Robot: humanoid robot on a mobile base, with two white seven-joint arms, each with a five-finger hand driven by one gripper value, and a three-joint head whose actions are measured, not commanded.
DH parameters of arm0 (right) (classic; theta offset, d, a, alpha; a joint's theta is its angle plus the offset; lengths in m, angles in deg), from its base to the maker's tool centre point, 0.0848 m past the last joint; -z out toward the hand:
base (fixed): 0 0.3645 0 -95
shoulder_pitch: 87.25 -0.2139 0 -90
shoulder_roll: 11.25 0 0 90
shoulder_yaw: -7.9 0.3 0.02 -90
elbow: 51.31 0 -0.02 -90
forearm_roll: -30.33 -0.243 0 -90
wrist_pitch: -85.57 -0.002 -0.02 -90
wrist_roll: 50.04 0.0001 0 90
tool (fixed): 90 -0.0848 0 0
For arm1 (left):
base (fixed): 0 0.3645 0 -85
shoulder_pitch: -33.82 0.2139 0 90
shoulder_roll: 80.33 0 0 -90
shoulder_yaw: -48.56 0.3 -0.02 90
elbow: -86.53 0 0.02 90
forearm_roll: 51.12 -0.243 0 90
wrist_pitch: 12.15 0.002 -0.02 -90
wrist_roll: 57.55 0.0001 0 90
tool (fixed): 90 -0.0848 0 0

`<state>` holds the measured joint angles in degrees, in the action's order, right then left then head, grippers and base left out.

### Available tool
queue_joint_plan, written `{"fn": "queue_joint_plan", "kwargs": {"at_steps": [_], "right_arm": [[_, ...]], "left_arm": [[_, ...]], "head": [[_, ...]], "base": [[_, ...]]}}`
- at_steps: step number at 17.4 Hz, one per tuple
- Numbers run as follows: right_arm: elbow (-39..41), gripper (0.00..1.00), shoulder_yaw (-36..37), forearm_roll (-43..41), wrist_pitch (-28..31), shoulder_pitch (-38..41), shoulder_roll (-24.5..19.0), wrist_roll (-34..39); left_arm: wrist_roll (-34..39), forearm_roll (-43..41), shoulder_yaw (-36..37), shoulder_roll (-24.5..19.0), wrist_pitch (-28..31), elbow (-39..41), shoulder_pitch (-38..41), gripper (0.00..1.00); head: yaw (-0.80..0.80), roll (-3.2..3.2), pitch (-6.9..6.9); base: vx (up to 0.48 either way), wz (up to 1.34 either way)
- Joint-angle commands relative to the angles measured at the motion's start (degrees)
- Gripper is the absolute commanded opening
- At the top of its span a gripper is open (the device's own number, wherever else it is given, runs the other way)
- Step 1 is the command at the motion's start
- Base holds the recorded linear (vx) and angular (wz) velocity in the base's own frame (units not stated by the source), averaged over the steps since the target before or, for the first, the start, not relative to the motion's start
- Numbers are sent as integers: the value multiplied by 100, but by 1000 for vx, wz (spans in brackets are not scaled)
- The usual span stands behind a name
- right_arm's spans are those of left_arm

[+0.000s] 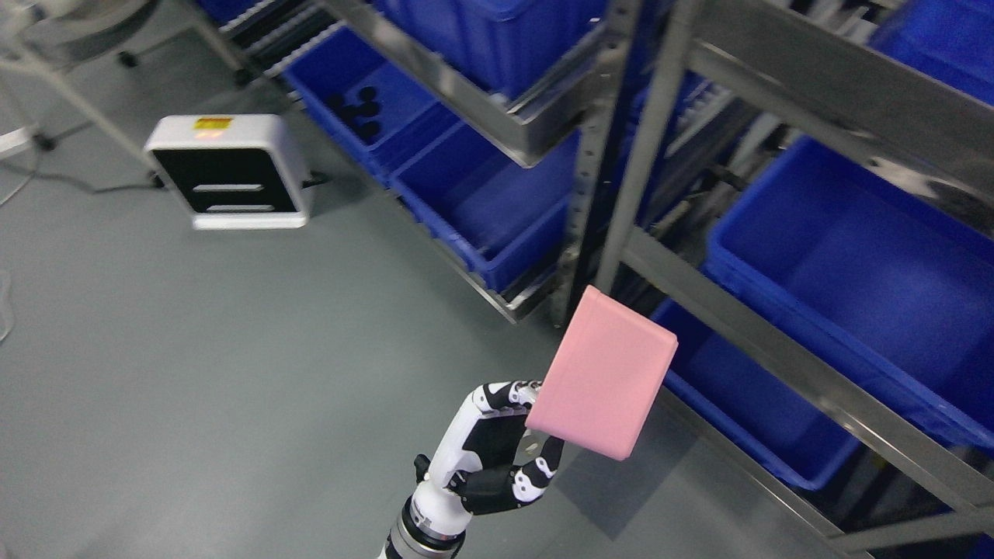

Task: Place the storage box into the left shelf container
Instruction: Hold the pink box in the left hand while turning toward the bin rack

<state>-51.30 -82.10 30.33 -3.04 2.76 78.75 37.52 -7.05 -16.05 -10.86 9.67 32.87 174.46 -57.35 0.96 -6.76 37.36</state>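
Note:
My left hand comes in from the bottom edge, left of the middle. It is shut on the lower left edge of a pink storage box and holds it tilted in the air above the floor. The box hangs in front of the metal upright between two shelf units. On the left shelf unit, an empty blue container sits on the lowest level, up and left of the box. Another blue container further left holds several small dark objects. My right hand is out of view.
The right shelf unit holds a large blue bin and a lower blue bin behind a metal rail. A white and black device stands on the grey floor at the upper left. Cables lie along the left edge.

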Motion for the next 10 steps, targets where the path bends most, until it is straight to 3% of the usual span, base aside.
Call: {"fn": "queue_joint_plan", "kwargs": {"at_steps": [1, 6, 10], "right_arm": [[100, 100, 27, 9, -16, 51, 100, -3], [100, 100, 27, 9, -16, 51, 100, -3], [100, 100, 27, 9, -16, 51, 100, -3]], "left_arm": [[-293, 0, 168, -100, -2, -22, 450, 2], [-541, -9, 54, -219, -2, -22, 838, 2], [-541, -9, -718, -526, -2, -22, 917, 2]], "head": [[0, 0, 0], [0, 0, 0], [0, 0, 0]], "base": [[275, -1366], [221, -1237], [171, -1050]]}}
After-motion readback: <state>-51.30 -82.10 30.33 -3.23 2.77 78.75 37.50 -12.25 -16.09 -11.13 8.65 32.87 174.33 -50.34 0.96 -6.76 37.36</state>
